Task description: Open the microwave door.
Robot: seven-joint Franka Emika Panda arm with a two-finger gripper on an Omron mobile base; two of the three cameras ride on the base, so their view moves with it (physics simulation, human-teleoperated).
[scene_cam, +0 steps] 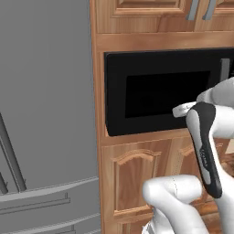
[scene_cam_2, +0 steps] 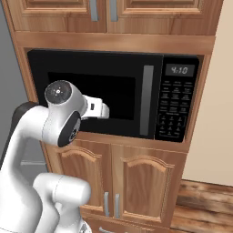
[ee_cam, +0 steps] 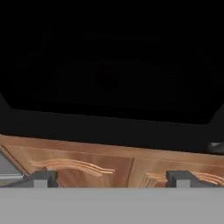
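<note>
Hand (ee_cam: 111, 178) with fingertips (ee_cam: 43, 178) spread wide apart, holding nothing, facing the glossy black rectangular microwave door (scene_cam_2: 95, 93) close in front of its dark window. Door sits shut, flush in the brown wooden cabinet (scene_cam_2: 136, 170); long vertical grey bar handle (scene_cam_2: 146, 100) beside keypad (scene_cam_2: 175, 109).

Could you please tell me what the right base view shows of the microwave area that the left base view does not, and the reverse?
Right base view alone: the microwave's keypad panel with its clock display, the full length of the door's grey bar handle, and a beige wall to the right.

Left base view alone: the handles and most of the front of the grey fridge beside the cabinet.

Both: the shut microwave door with its dark window, the wooden cabinet doors below, and the white arm raised before the door.
</note>
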